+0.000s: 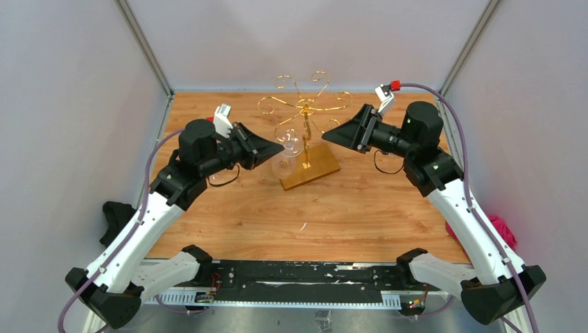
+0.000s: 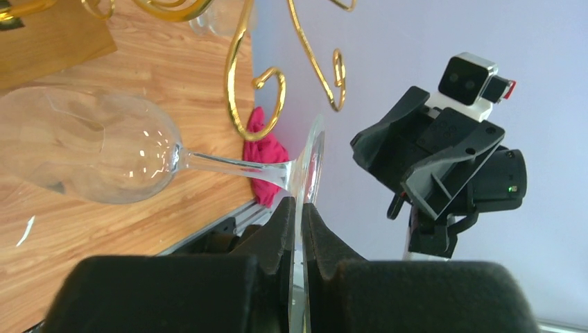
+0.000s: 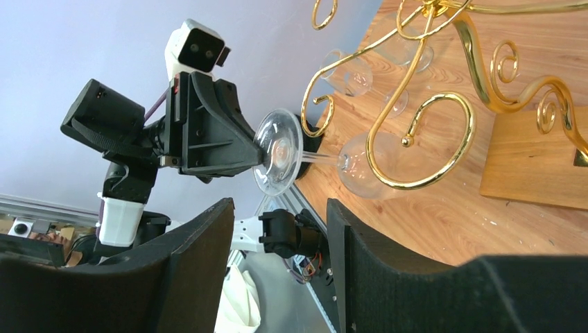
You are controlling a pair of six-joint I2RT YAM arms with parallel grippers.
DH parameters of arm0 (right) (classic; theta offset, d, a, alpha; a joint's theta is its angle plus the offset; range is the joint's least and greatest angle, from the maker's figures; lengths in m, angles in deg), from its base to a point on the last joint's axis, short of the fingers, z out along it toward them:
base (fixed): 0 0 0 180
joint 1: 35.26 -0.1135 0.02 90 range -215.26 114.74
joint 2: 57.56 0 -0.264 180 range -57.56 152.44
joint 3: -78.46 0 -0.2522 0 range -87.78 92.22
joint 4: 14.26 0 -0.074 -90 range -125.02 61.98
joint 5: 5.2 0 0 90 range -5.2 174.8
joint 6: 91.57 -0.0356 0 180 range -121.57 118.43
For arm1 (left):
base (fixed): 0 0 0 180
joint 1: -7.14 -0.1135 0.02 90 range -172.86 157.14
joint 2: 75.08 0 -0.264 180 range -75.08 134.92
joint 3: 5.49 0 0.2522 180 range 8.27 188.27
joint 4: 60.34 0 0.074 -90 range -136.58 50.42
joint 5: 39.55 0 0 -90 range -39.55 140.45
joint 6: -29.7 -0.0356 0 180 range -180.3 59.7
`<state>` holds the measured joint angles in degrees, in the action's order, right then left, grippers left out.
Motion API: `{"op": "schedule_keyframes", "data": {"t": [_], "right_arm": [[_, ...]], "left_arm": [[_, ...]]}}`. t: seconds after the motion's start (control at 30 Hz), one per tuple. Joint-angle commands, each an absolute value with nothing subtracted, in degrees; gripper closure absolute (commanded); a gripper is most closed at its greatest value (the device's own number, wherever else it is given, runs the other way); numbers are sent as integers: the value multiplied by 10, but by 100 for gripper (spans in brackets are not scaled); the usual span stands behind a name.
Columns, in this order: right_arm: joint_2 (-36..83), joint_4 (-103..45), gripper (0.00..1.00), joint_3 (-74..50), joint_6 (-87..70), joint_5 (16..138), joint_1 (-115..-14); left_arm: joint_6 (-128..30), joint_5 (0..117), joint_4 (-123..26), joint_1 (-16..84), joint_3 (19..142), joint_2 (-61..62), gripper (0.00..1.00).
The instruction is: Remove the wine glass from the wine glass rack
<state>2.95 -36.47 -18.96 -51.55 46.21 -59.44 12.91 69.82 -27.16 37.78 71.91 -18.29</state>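
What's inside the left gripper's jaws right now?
The left gripper is shut on the round foot of the wine glass. The stem and bowl hang down toward the table. The part of the foot's edge pinched between the fingers is covered.

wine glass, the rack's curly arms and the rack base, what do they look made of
The wine glass: clear glass by the look, glossy; the table shows through the bowl and it carries bright glints, though clear plastic can't be excluded. The rack arms: thin metal wire, shiny gold finish with sharp highlights. The base: probably wood, smooth tan slab, satin rather than shiny.
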Motion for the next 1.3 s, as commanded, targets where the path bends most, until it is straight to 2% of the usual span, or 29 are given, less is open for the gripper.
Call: {"op": "schedule_keyframes", "data": {"t": [0.0,0.17,0.33,0.57,0.9,1.03,1.13,1.27], "right_arm": [[11,-357,43,-204,-519,457,-585],[4,-358,39,-216,-502,462,-585],[6,-360,38,-225,-495,454,-585],[-7,-389,36,-202,-434,428,-560],[4,-419,32,-137,-408,339,-436],[29,-353,31,-115,-428,283,-408],[47,-287,31,-102,-460,242,-385],[62,-103,31,-111,-564,186,-324]], "left_arm": [[112,687,-237,383,702,-241,100],[89,684,-200,383,702,-303,100],[65,702,-200,383,760,-327,100],[11,770,-241,383,872,-275,100],[-60,842,-433,458,926,-148,100],[-92,866,-463,486,990,-70,100],[-48,920,-559,491,1034,-11,100],[-20,953,-632,491,1063,12,100]]}}
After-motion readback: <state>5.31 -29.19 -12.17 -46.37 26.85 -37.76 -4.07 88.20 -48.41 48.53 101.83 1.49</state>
